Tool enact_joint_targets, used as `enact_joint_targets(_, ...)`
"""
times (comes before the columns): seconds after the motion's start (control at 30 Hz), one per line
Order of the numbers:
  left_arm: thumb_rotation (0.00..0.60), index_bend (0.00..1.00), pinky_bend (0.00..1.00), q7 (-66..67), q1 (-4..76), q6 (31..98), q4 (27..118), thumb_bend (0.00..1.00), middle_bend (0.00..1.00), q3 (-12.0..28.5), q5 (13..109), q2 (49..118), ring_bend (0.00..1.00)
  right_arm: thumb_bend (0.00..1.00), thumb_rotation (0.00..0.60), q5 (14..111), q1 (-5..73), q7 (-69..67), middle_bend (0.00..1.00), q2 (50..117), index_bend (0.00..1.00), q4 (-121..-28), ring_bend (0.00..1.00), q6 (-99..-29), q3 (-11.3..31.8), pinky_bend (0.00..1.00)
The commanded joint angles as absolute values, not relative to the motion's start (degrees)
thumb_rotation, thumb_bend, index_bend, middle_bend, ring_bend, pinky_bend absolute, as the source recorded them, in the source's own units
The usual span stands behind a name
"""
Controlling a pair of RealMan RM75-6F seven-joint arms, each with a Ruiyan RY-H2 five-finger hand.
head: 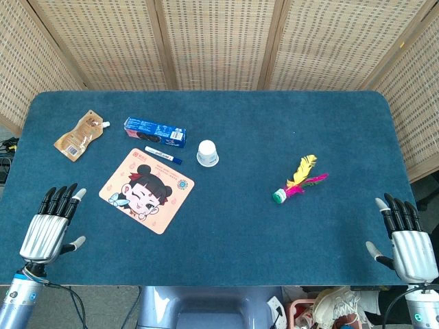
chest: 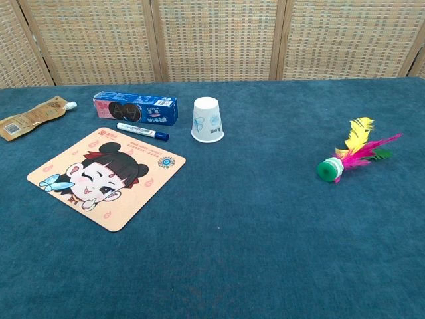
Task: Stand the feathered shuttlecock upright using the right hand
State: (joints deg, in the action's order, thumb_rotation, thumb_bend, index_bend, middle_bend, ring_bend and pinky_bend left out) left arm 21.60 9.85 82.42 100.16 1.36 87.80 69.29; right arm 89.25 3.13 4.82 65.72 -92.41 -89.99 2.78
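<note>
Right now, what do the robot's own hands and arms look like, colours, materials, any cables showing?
Only the head view shows them. The left hand and right hand match: ribbed silver metallic backs, black fingers, pale grey tips. Each sits on a silver-grey wrist with a blue ring or mark. A dark cable trails from the left wrist and another loops by the right. No sleeves or readable markings are visible.

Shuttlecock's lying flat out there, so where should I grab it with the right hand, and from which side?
Probably pinch the shuttlecock at its green base, where the feathers gather. It lies on its side, base towards the robot and table centre, feathers fanning away to the right. Bring the open right hand forward and inward from above, then tip the base down.
</note>
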Motion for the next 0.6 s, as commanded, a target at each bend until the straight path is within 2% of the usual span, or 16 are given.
enact_joint_targets(0.03,0.600,0.00,0.00,21.6,9.9,82.4,100.2,0.13,0.00,1.4,87.7,69.3,0.00,0.23,0.600,89.2,3.1,4.9,0.00,65.7,0.00,-92.4,0.00,-89.9,2.8,0.00)
enact_joint_targets(0.6,0.600,0.00,0.00,21.1,9.9,82.3,99.9,0.13,0.00,1.8,87.1,69.2,0.00,0.23,0.600,88.4,3.7,4.5,0.00,66.7,0.00,-91.8,0.00,-89.6,4.3,0.00)
